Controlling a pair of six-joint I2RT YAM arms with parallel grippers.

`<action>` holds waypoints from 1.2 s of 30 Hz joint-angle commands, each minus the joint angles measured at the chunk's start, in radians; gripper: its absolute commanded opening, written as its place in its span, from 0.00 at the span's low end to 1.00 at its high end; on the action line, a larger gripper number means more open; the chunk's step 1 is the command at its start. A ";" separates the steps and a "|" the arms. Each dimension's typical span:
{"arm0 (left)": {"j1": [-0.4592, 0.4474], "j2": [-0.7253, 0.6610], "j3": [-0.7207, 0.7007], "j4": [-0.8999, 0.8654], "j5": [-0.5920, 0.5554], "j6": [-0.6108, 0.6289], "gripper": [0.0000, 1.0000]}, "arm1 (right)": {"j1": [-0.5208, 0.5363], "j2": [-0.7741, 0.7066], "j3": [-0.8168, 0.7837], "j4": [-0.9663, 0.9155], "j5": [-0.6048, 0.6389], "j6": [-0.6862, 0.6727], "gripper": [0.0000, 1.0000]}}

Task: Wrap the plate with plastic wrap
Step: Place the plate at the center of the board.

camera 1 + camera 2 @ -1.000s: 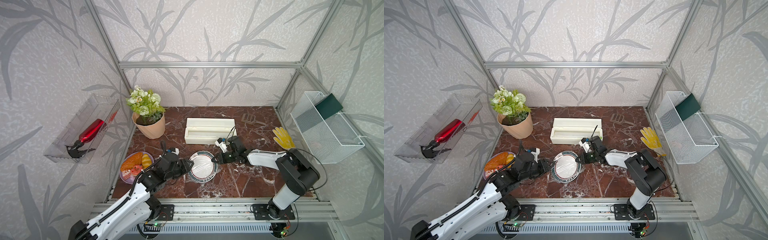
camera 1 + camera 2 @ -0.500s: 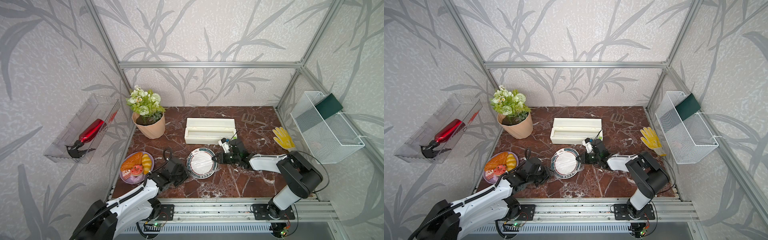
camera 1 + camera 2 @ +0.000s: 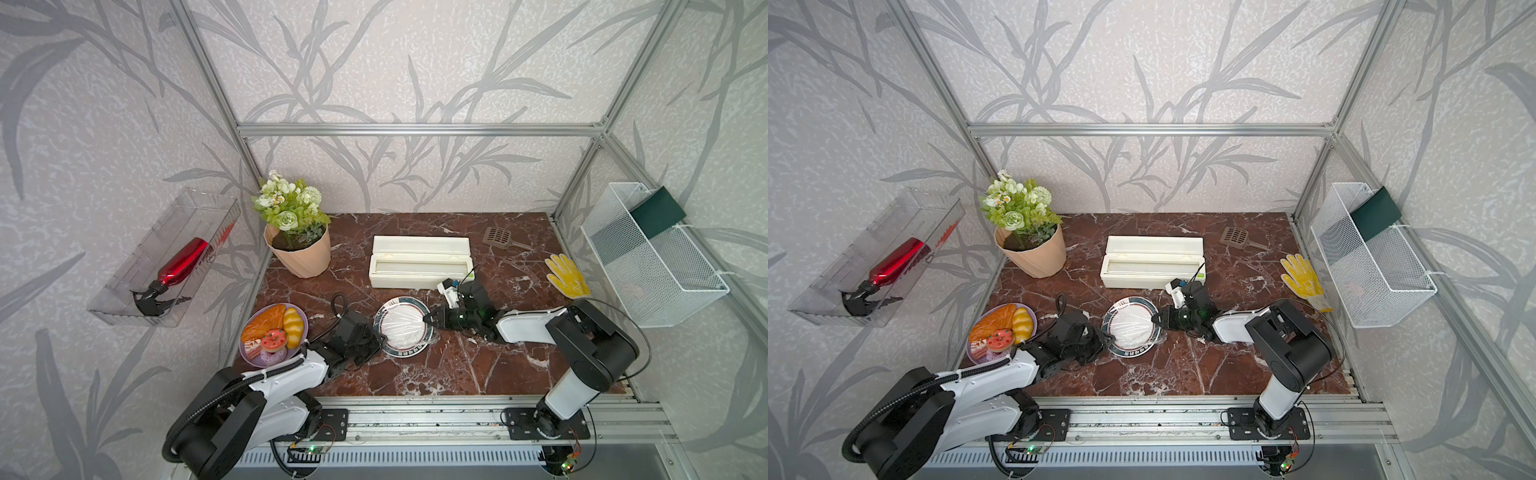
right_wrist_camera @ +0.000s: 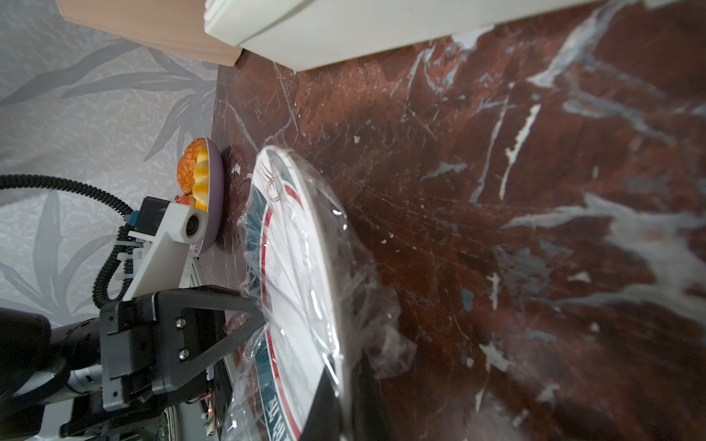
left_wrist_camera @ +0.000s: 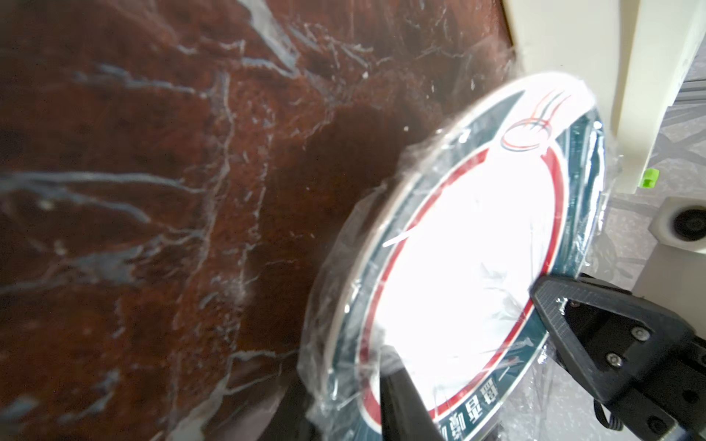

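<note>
Plate (image 3: 405,352), under plastic wrap (image 3: 401,330): near dispenser box (image 3: 419,266), front side. Right gripper (image 3: 428,320): clamped on rim toward box's green-tab end, unchanged. Left gripper (image 3: 376,345): returned to rim opposite right gripper, jaws narrowing, grip seemingly unfinished; edge-tucking under way

Round white plate (image 3: 400,353), dark green rim, thin red inner ring, centre of marble table (image 3: 457,365), clear crinkly plastic wrap (image 3: 402,326) stretched over face, bunched loose past edges

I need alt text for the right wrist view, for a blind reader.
A green-rimmed plate covered in crinkled plastic wrap, seen nearly edge-on against a marble table, its near rim pinched by the right gripper. The left gripper touches the opposite rim.
</note>
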 commanded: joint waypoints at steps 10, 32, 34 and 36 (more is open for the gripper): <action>0.006 -0.106 -0.047 -0.050 -0.018 0.009 0.46 | -0.002 0.085 -0.015 0.092 0.090 0.114 0.00; 0.032 -0.080 0.358 -0.546 -0.191 0.340 0.53 | -0.006 -0.141 0.148 -0.611 0.231 -0.304 0.45; 0.036 0.035 0.440 -0.557 -0.238 0.367 0.52 | -0.006 -0.119 0.175 -0.646 0.236 -0.316 0.44; 0.047 0.138 0.521 -0.573 -0.290 0.386 0.52 | -0.003 -0.122 0.179 -0.654 0.237 -0.316 0.44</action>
